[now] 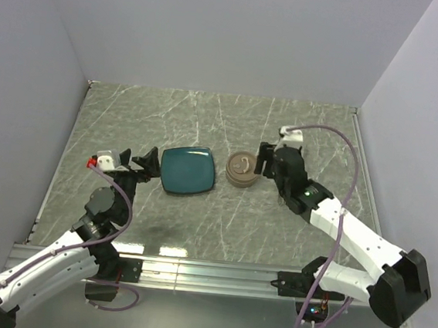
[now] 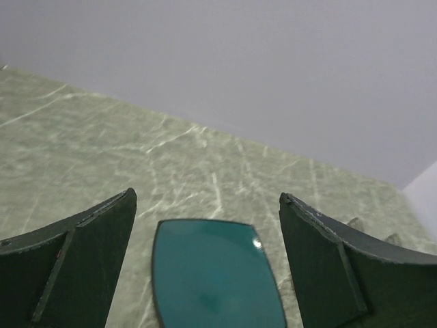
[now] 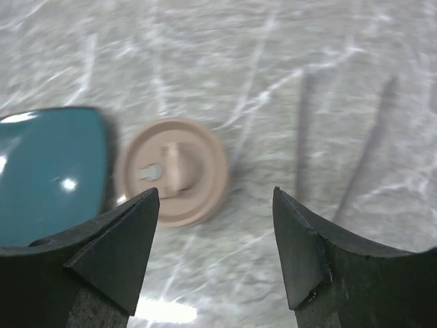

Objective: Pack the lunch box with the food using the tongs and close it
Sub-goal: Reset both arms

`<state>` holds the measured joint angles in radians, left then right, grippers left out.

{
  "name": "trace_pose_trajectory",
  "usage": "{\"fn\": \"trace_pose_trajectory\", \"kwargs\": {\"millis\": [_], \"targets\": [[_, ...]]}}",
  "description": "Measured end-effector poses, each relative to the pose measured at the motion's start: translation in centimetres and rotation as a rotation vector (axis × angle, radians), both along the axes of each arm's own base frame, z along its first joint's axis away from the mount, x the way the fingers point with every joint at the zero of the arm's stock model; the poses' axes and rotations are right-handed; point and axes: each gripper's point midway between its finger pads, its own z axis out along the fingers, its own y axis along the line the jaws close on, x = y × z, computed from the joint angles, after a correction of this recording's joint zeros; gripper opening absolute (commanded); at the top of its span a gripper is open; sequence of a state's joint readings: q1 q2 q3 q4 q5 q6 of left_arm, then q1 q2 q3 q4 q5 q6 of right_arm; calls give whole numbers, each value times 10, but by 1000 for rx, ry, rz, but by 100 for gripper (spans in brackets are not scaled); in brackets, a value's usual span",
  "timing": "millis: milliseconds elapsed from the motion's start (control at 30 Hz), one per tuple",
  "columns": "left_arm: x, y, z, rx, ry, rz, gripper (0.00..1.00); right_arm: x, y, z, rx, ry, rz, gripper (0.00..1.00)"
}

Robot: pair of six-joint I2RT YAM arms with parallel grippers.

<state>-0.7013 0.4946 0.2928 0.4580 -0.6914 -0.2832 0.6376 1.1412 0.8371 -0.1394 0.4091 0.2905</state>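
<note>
**Right gripper** (image 3: pixel 215 198): the jaws are shown spread wide with nothing held between them; part of the lunch box's lid is seen in the gap, beyond the fingertips. The lunch box (image 1: pixel 241 178) is placed just ahead of this gripper, offset from the middle of the gap toward the plate side and apart from both fingers. It is closed by its tan lid (image 3: pixel 201 160), whose centre knob is turned upward. In the overhead view the box is found just beside the gripper, on the side toward the middle of the table.

**Left gripper** (image 2: pixel 207 195): the jaws are likewise held wide open and nothing is gripped. A square teal plate (image 2: pixel 215 273) is framed between its fingers, ahead of them and untouched. The plate is set just beside the lunch box, between the two grippers; plate and box do not touch.
</note>
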Motion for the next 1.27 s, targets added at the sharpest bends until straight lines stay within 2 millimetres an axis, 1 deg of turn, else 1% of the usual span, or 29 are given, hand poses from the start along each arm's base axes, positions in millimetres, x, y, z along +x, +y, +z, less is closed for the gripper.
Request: {"fn": "trace_pose_trajectory", "kwargs": {"millis": [67,100,200,300,400,500,633,767,1033,1200,1267], "targets": [[4,2,-6,11,36,29,93,2,-20,-9,9,-24,-55,75],[6,3,-9,17,54,42,95,5,-30,-13,14,-32,-84,75],[10,9,-15,28,93,90,98,12,-55,-19,31,-53,-157,75],[13,17,-21,35,115,132,99,17,-76,-10,70,-102,-206,75],[14,26,-20,25,115,165,99,18,-87,9,114,-167,-222,75],[13,34,-17,11,111,186,99,18,-87,32,160,-237,-206,75],[9,42,-9,-23,103,213,98,17,-84,45,189,-274,-179,75],[9,48,-5,-46,110,257,97,16,-82,43,192,-271,-166,75],[17,51,-19,-2,179,320,96,15,-80,41,195,-267,-152,75],[17,52,-21,-6,185,326,94,16,-82,41,196,-267,-156,76],[17,51,-20,-7,187,327,96,16,-83,41,196,-266,-156,75]]}}
